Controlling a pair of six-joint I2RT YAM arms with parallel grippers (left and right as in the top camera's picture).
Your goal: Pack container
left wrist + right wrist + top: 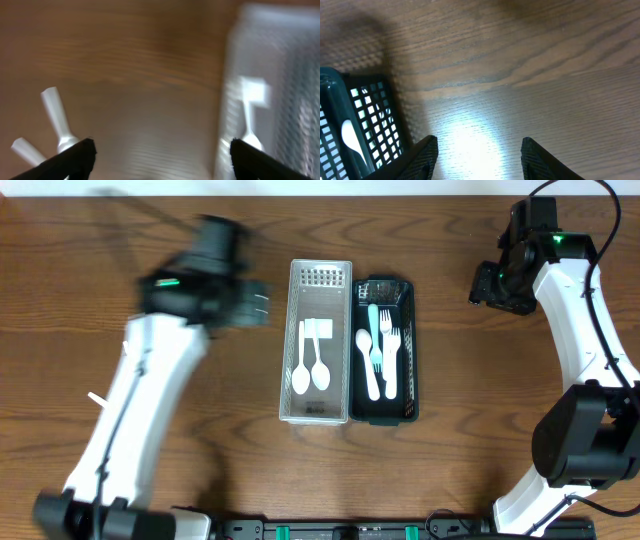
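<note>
White perforated plastic basket [287,350] holding two white plastic spoons [312,365], midway between the brown wooden desk's [470,410] left and right edges. A dark green mesh basket [410,350] of white forks [390,345] sits against it. The blurred left claw [260,307] is spread beside it. The right claw [478,288] is spread near the far right corner.

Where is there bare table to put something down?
Bare wood lies between the dark green basket and the right gripper, and in front of both baskets toward the near edge. The strip between the white basket and the left gripper is narrow. Both baskets are crowded inside with cutlery.
</note>
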